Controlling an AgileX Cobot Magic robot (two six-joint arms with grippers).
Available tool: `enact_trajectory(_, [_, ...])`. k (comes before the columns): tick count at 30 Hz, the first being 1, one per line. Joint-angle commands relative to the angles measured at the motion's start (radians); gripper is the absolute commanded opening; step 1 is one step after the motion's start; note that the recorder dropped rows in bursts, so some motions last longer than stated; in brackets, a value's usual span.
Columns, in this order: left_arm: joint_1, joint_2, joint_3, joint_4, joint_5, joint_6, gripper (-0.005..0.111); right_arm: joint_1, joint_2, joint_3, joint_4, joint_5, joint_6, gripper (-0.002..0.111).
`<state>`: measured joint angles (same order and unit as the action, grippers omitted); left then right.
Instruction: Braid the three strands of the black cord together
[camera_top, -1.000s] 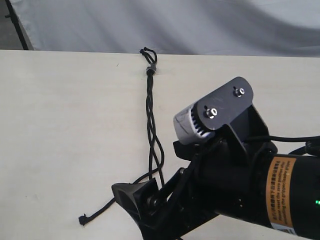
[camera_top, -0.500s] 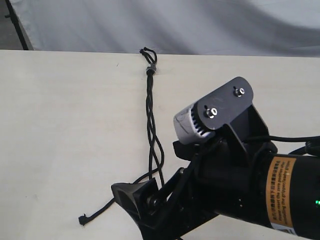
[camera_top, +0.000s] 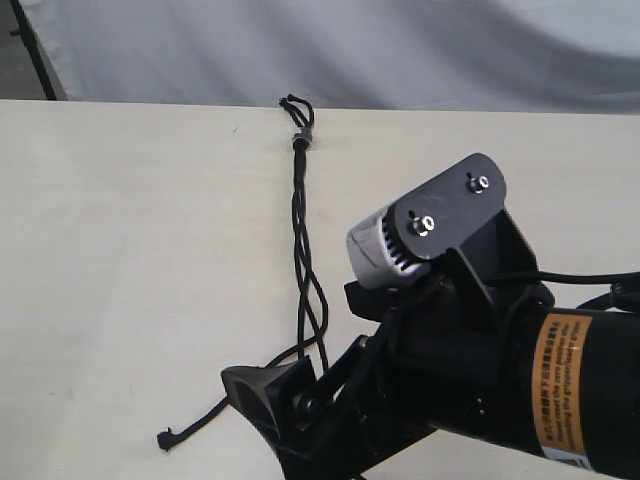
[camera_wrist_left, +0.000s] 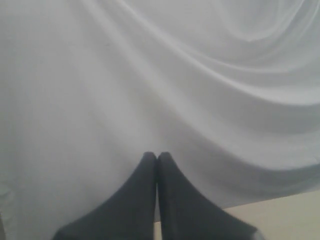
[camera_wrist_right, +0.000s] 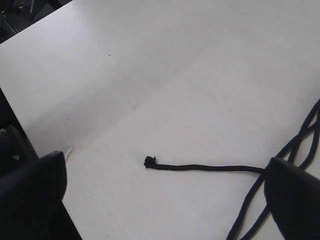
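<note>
The black cord (camera_top: 300, 215) lies on the pale table, running from its little loops and grey band (camera_top: 302, 137) at the far edge towards me, its three strands loosely crossed. One strand (camera_top: 200, 418) bends off to the left and ends in a knotted tip (camera_top: 163, 440). In the right wrist view that strand (camera_wrist_right: 210, 168) and its tip (camera_wrist_right: 150, 162) lie on the table between the wide-apart fingers of my right gripper (camera_wrist_right: 165, 197), which is open and holds nothing. Two other strands (camera_wrist_right: 295, 145) pass beside one finger. My left gripper (camera_wrist_left: 157, 156) is shut and empty, raised and facing the white cloth.
My right arm (camera_top: 480, 340) fills the lower right of the exterior view and hides the near ends of the cord. A white cloth backdrop (camera_top: 350, 50) hangs behind the table's far edge. Bare table (camera_top: 120, 250) stretches to the left of the cord.
</note>
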<state>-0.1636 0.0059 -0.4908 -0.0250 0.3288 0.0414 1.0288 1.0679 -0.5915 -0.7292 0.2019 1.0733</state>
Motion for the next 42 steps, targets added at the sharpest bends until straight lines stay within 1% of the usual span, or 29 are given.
enact_trajectory(1, [0.002,-0.006,0.006,-0.006,-0.008,-0.001,0.000,-0.001,-0.006,-0.001,-0.003,-0.006,0.003,0.105])
enact_trajectory(6, [0.002,-0.006,0.008,0.003,-0.010,0.014,0.000,-0.001,-0.006,-0.001,-0.003,-0.006,0.003,0.105])
enact_trajectory(8, [0.002,-0.006,0.026,0.069,-0.016,0.022,0.000,-0.001,-0.006,-0.001,-0.003,-0.006,0.003,0.105])
enact_trajectory(10, [0.002,-0.006,0.076,0.134,-0.021,0.027,0.000,-0.001,-0.006,-0.001,-0.003,-0.005,0.001,0.105])
enact_trajectory(12, [0.002,-0.006,0.140,0.173,-0.064,0.025,0.000,-0.001,-0.006,-0.001,-0.003,-0.005,0.001,0.105])
enact_trajectory(17, [0.002,-0.006,0.301,0.173,-0.276,0.009,0.000,-0.001,-0.006,-0.001,-0.003,-0.005,0.001,0.105])
enact_trajectory(19, [0.002,-0.006,0.347,0.173,-0.315,0.003,0.000,-0.001,-0.006,-0.001,-0.003,-0.005,0.001,0.105])
enact_trajectory(23, [0.002,-0.006,0.399,0.173,-0.322,0.003,0.000,-0.001,-0.006,-0.001,-0.003,-0.005,0.001,0.105])
enact_trajectory(27, [0.002,-0.006,0.413,0.171,-0.315,-0.002,0.000,-0.001,-0.006,-0.001,-0.003,-0.005,0.001,0.105])
enact_trajectory(31, [0.002,-0.006,0.428,0.171,-0.292,-0.041,0.000,-0.001,-0.006,-0.001,-0.003,-0.010,0.001,0.105])
enact_trajectory(33, [0.002,-0.006,0.459,0.171,-0.312,-0.041,0.000,-0.001,-0.006,-0.001,-0.003,-0.010,0.001,0.105])
enact_trajectory(34, [0.002,-0.006,0.490,0.171,-0.344,-0.041,0.000,-0.001,-0.006,-0.001,-0.003,-0.010,0.001,0.105])
enact_trajectory(36, [0.002,-0.006,0.491,0.169,-0.384,-0.041,0.000,-0.001,-0.006,-0.001,-0.003,-0.010,0.007,0.105])
enact_trajectory(37, [0.002,-0.006,0.491,0.154,-0.329,-0.041,0.000,-0.001,-0.006,-0.001,-0.003,-0.010,0.007,0.105])
enact_trajectory(42, [0.002,-0.006,0.491,0.055,-0.323,-0.020,0.000,-0.001,-0.006,-0.001,-0.003,-0.010,0.007,0.105])
